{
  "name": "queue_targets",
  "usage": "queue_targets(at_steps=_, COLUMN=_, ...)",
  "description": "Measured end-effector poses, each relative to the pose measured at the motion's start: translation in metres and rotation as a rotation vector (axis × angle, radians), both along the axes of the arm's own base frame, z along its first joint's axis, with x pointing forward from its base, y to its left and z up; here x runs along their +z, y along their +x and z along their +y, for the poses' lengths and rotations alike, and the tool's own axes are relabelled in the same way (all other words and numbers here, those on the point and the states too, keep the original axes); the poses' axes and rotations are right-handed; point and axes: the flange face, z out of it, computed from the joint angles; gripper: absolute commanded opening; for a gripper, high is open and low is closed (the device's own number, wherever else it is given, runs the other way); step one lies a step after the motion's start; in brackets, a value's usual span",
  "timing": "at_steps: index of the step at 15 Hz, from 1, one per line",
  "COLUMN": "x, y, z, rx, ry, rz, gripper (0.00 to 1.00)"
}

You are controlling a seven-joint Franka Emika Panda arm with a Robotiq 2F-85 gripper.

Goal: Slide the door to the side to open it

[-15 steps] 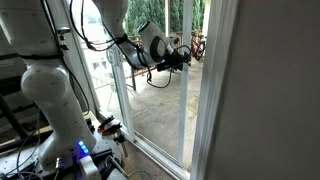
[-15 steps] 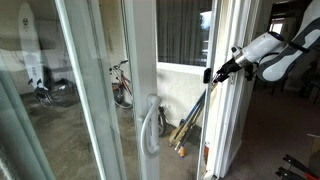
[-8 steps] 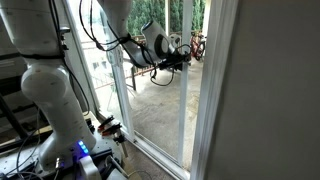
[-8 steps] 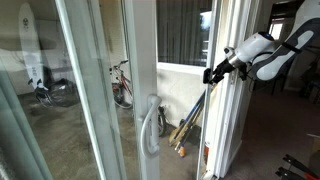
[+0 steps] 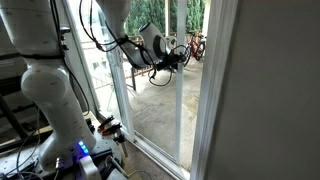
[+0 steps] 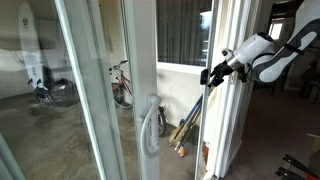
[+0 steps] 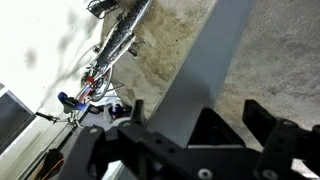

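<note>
White door (image 7: 215,40) frame sits between the two spread fingers (image 7: 262,118) of my gripper (image 7: 193,112). I count one door, and at least two bikes past the gripper.

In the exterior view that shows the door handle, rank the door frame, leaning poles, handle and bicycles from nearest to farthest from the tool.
1. Door frame: right at the tool.
2. Poles: leaning just below the tool.
3. Handle: lower, toward the view's left.
4. Bicycles: farthest, seen through the glass at left.
</note>
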Motion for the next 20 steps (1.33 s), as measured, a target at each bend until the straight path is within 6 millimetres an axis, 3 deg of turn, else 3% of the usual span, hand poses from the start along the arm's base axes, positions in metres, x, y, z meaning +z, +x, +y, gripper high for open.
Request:
queue_targets(at_steps=13, x=-0.016, y=-0.025, z=0.065, rx=0.174, ry=0.012, rz=0.021, gripper=1.00)
queue_targets(at_steps=20, x=-0.023, y=-0.033, z=0.078, rx=0.202, ry=0.021, rz=0.035, gripper=1.00)
